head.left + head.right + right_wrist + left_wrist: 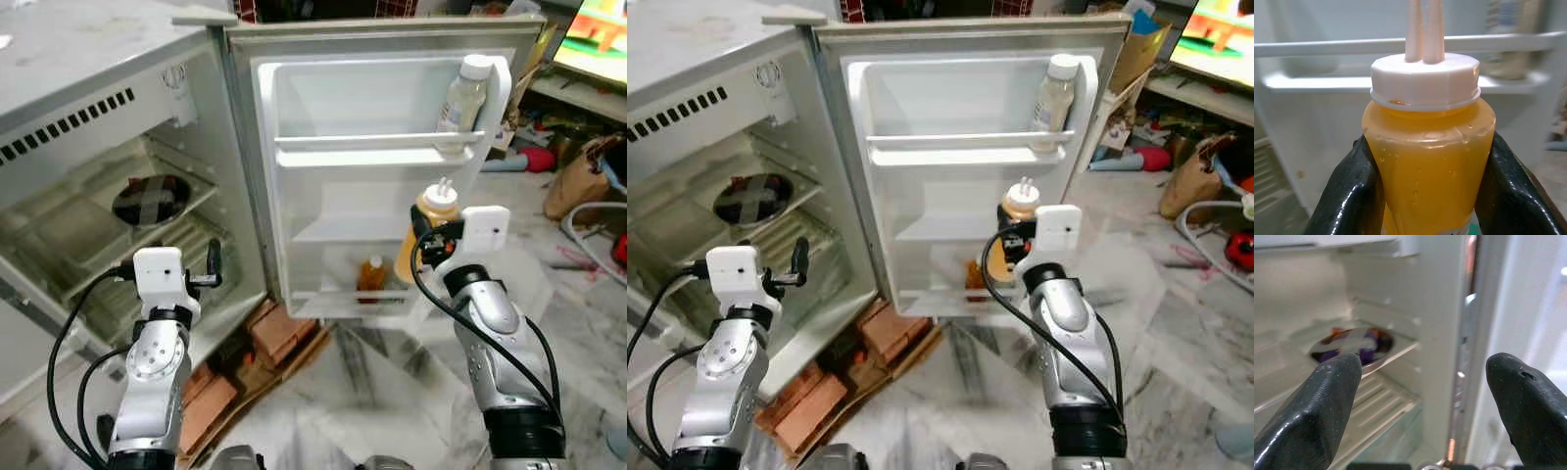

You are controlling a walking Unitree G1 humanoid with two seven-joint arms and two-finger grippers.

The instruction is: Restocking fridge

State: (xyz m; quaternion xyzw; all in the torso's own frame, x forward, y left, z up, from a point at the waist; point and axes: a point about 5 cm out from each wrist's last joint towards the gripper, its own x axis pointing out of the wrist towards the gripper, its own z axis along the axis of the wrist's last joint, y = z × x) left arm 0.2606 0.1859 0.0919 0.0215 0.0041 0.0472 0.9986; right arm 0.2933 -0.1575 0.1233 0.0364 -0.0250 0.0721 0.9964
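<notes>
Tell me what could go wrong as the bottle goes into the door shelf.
1. The right claw grips the yellow sauce bottle on its smooth sides; it might slip if tilted.
2. A small orange bottle already stands on the lower door shelf; a low placement may knock it over.
3. The bottle's tall twin nozzles could catch the upper shelf rail where the pale bottle stands.

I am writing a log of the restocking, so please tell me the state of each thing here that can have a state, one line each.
Fridge door: open wide.
Yellow squeeze bottle: upright, capped, held before the door shelves.
Right gripper: shut on the yellow squeeze bottle.
Left gripper: open, holds nothing, before the fridge interior.
Pale bottle: upright on the upper door shelf.
Small orange bottle: upright on the lower door shelf.
Plate: lying on an inner shelf.
</notes>
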